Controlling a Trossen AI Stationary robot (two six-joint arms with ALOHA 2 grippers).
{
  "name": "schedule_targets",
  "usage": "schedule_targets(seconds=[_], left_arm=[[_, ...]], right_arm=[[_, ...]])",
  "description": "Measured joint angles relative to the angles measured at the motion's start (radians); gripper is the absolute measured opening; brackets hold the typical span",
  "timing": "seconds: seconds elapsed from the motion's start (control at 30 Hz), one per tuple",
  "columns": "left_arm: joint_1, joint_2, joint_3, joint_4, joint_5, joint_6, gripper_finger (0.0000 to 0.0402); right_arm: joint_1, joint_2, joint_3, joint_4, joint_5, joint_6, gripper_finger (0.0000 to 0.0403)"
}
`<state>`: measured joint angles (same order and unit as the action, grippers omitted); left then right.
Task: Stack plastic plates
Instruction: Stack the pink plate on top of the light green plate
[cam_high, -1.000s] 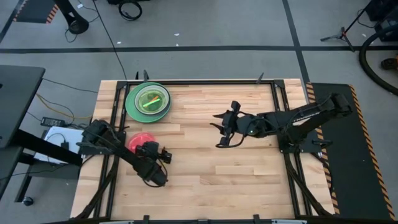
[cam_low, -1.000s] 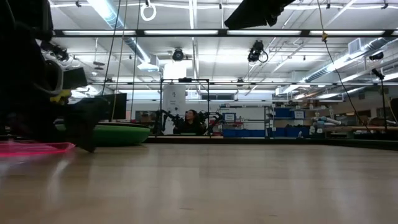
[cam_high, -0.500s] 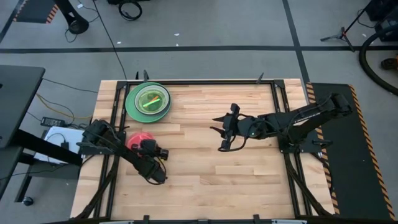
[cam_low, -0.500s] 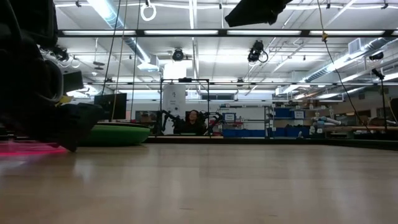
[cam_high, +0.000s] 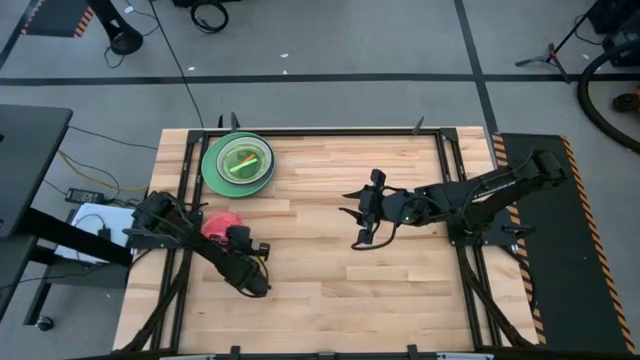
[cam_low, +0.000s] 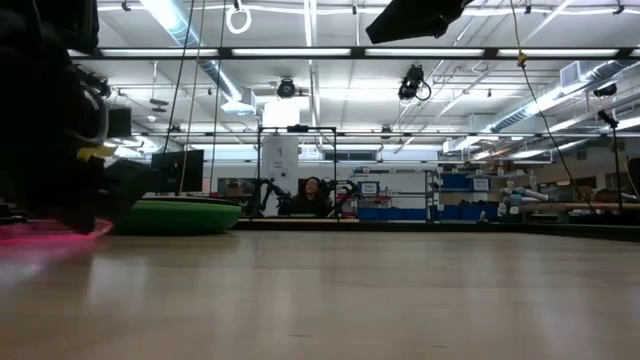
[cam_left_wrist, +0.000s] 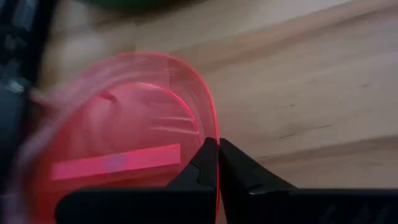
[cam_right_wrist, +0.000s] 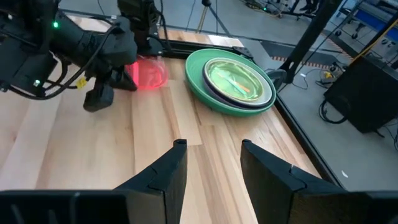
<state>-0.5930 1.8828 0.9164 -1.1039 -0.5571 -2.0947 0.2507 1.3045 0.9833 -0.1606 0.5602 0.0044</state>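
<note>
A small translucent red plate (cam_high: 219, 222) lies on the table near its left edge, and my left gripper (cam_high: 233, 236) is shut on its rim. At the far left stands a stack of plastic plates (cam_high: 238, 162), a large green one at the bottom and a lime one showing on top. In the low view the red plate (cam_low: 45, 236) lies flat beside the stack (cam_low: 185, 215). My right gripper (cam_high: 362, 212) hovers open over the middle of the table, holding nothing; its wrist view looks toward the stack (cam_right_wrist: 231, 79) and the red plate (cam_right_wrist: 149, 73). My left gripper pinches the red plate's rim (cam_left_wrist: 213, 140) between its two fingers, at the plate's near right edge. The fingers come from the table's near side, low and slanting. The rest of the plate rests on the table.
Bare wooden tabletop (cam_high: 330, 290) spreads between the two arms and toward the near edge. A black frame rail (cam_high: 186, 170) runs along the table's left side, close to the stack and the red plate.
My left gripper has moved a little toward the table's left, up to the red plate, and has shut on its rim. The plate stays on the table.
</note>
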Motion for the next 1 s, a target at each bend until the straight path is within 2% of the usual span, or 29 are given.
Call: schedule_targets(seconds=[0.2,0.33,0.5,0.77,1.0], left_arm=[[0.000,0.000,0.147,-0.175,-0.015,0.038,0.0006],[0.000,0.000,0.231,-0.223,-0.090,0.098,0.0004],[0.036,-0.042,0.283,-0.248,-0.155,0.270,0.0003],[0.248,-0.223,0.294,-0.277,-0.262,0.669,0.0001],[0.488,-0.277,0.255,-0.233,-0.371,0.946,0.0001]], right_arm=[[0.040,0.000,-0.031,-0.028,0.031,0.021,0.0158],[0.065,0.001,-0.102,-0.024,0.036,0.059,0.0157],[0.094,0.002,-0.199,-0.014,0.100,0.143,0.0157],[0.156,0.002,-0.338,-0.020,0.121,0.383,0.0157],[0.166,0.002,-0.347,0.003,0.077,0.438,0.0157]])
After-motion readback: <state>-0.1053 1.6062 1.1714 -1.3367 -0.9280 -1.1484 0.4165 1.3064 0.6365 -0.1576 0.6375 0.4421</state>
